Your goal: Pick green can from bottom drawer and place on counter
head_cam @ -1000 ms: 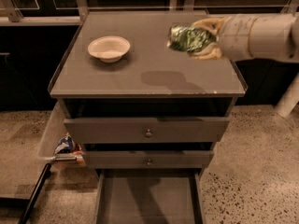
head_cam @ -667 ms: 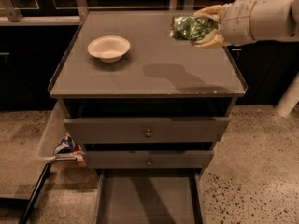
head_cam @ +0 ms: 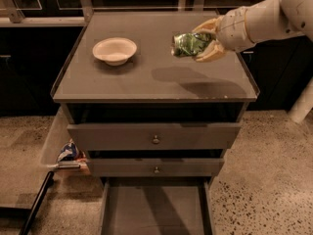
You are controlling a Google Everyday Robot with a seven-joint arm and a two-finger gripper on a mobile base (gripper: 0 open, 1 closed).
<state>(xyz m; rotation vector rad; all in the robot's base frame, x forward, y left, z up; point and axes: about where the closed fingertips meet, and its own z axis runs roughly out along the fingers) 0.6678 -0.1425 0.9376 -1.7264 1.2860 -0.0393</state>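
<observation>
My gripper (head_cam: 201, 44) comes in from the upper right and is shut on the green can (head_cam: 190, 44). It holds the shiny can on its side in the air above the right half of the counter (head_cam: 146, 80), casting a shadow on the grey top. The bottom drawer (head_cam: 155, 212) stands pulled out at the foot of the cabinet, and its flat floor shows nothing on it.
A white bowl (head_cam: 115, 50) sits on the left of the counter. Two knobbed drawers (head_cam: 155, 140) are slightly open below the top. A blue-and-white snack bag (head_cam: 69, 153) lies in a clear bin left of the cabinet, beside a dark bar (head_cam: 36, 202).
My gripper has carried the green can a little to the left and downward over the counter. Nothing else has moved.
</observation>
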